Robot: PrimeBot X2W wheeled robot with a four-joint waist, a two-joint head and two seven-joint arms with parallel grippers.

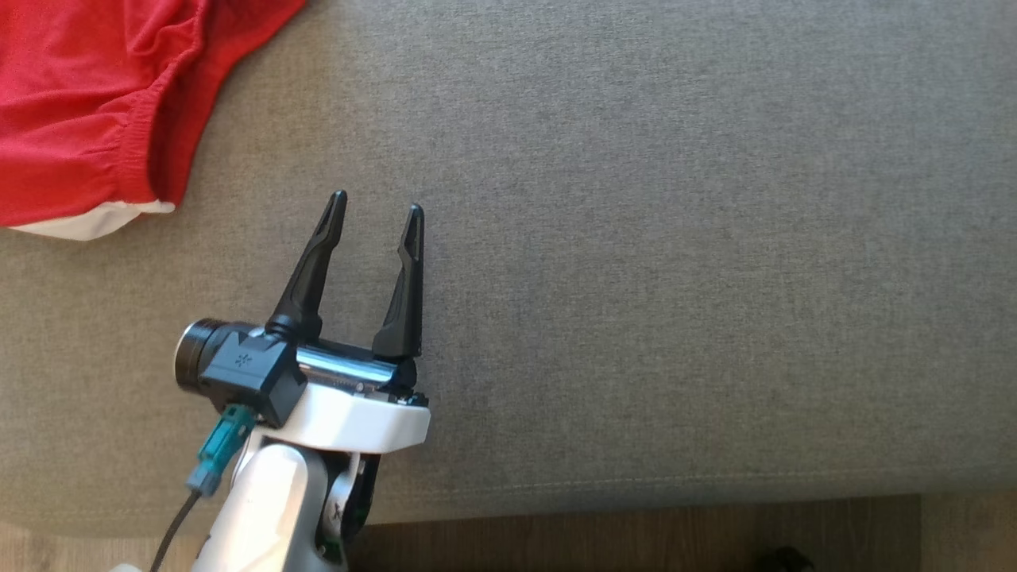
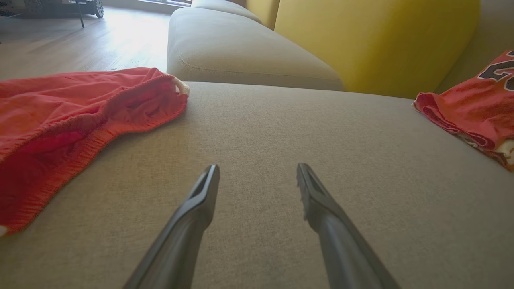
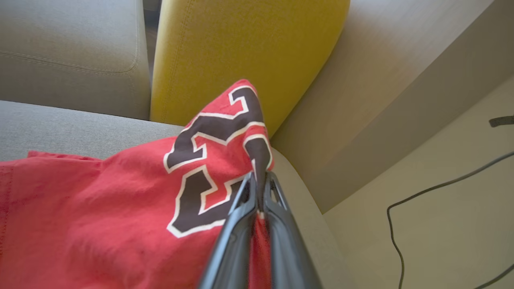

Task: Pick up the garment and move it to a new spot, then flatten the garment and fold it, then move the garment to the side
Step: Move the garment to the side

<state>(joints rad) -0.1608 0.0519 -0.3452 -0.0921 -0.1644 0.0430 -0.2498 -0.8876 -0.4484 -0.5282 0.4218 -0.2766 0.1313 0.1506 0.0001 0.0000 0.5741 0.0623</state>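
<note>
The garment (image 3: pixel 120 192) is a red jersey with a dark, white-edged number on it. It lies at the seat's corner by the yellow back cushion. My right gripper (image 3: pixel 261 176) is shut on a raised fold of it, which stands up in a peak. In the left wrist view the garment (image 2: pixel 474 104) shows at the far right edge. My left gripper (image 1: pixel 377 202) hovers open over bare grey seat fabric with nothing between its fingers; its fingertips (image 2: pixel 213 168) point across the seat.
Red shorts (image 1: pixel 79 103) with an elastic waistband lie at the seat's left, a short way up and left of my left gripper. The grey seat cushion (image 1: pixel 675 238) ends at a front edge above wooden floor (image 1: pixel 636 532). A yellow cushion (image 2: pixel 373 40) backs the seat. A dark cable (image 3: pixel 401 208) runs along the wall beside the sofa.
</note>
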